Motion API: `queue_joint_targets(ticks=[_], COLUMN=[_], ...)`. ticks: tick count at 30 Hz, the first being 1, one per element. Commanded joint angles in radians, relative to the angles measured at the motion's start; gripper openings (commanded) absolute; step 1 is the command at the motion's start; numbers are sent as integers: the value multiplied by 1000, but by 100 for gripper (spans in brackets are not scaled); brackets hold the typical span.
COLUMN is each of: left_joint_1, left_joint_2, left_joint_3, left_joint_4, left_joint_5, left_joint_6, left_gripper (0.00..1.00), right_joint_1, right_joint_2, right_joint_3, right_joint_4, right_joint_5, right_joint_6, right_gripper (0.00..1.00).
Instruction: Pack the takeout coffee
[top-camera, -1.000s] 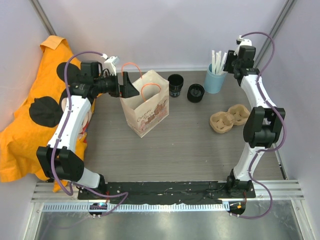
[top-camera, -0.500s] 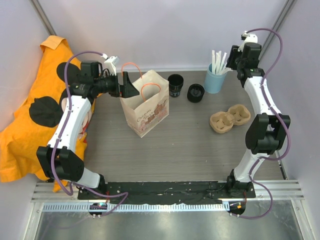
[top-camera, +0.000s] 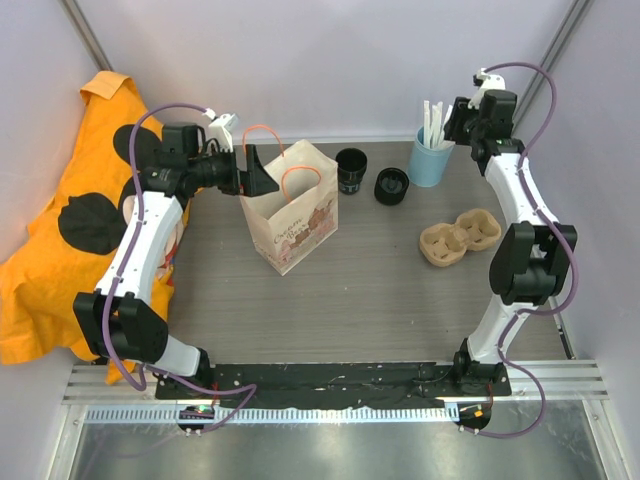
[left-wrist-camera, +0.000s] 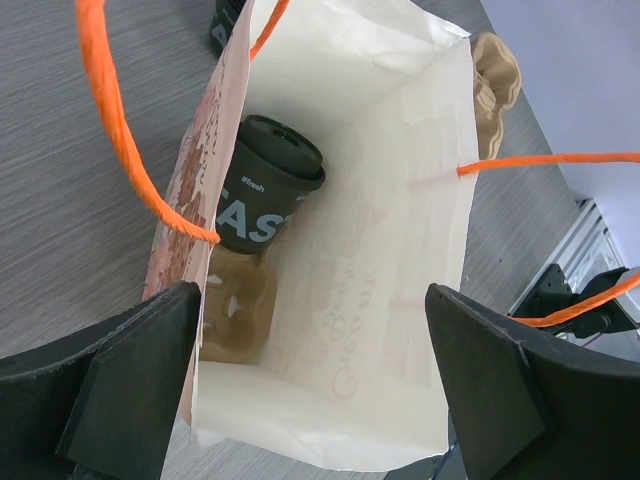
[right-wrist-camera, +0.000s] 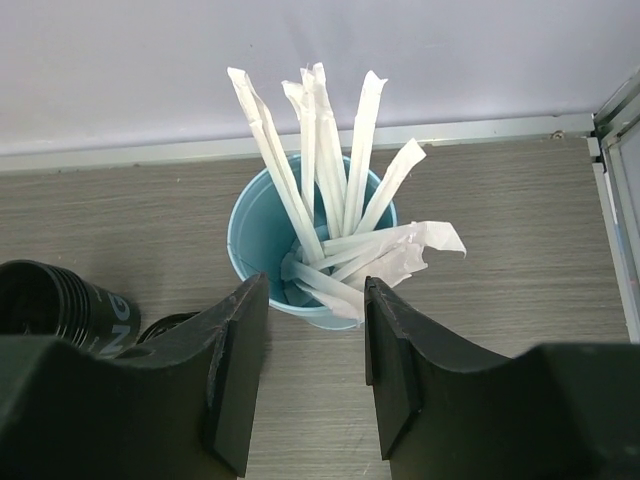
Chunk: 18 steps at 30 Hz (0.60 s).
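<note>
Plainly, the next reach turns on the right claw (right-wrist-camera: 313, 290). It hovers with its fingers spread over the blue cup (top-camera: 430, 165) of white straws (right-wrist-camera: 320, 160) at the far right of the bench (top-camera: 380, 300), gripping nothing, and a stack of empty cups and a stack of black lids sit to its left and slightly nearer. The cup stack (top-camera: 351, 170) stands upright, long axis vertical, mouth up. The lid stack (top-camera: 391, 186), just right of it, shows only as a dark ring from above. Both are apart from the left claw (left-wrist-camera: 310, 300), which is spread wide with the mouth of the paper bag (top-camera: 293, 215) between its fingers, pinching nothing. Inside that bag a lidded takeout coffee (left-wrist-camera: 268, 185) already rests, leaning a little, lid toward the opening, its base on a pulp tray (left-wrist-camera: 235, 305). The right arm is the nearer one, and it would likely stay at the blue cup and close on a straw. A spare tray (top-camera: 458, 238) lies to the near right of the cups.
</note>
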<state>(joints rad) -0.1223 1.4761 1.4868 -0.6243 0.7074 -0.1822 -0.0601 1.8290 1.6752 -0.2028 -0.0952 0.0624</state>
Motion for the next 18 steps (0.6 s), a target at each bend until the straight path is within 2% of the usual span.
queue_joint_targets(ticks=[1, 13, 18], left_joint_1=[3, 4, 3], left_joint_2=[-45, -45, -43], left_joint_3=[-6, -8, -8], left_joint_4=[40, 38, 37], left_joint_5=[7, 10, 9], left_joint_6=[-5, -5, -5], left_gripper=[100, 100, 100], right_joint_1=[3, 6, 13], right_joint_2=[18, 42, 58], right_joint_3=[3, -11, -6], right_joint_4=[25, 29, 29], right_joint_5=[-14, -21, -23], right_joint_6=[4, -1, -3], right_gripper=[49, 48, 44])
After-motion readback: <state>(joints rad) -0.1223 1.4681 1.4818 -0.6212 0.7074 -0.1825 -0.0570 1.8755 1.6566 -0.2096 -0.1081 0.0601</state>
